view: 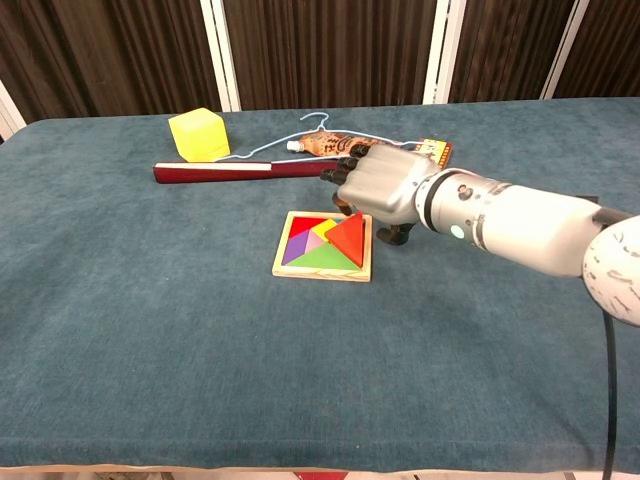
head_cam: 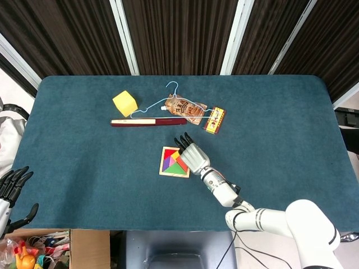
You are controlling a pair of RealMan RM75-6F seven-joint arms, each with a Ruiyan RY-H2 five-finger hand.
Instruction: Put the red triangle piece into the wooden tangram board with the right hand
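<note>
The wooden tangram board lies mid-table with coloured pieces in it; it also shows in the head view as the board. The red triangle piece stands tilted over the board's right side, its lower edge at the board. My right hand is above and behind it, fingers curled down, holding the triangle by its top. In the head view the right hand covers the board's right edge. My left hand hangs off the table's left front corner, fingers spread, holding nothing.
Behind the board lie a dark red stick, a yellow cube, a pale blue wire hanger, a brown snack packet and a small orange pack. A cardboard box of toys sits below the table's front left.
</note>
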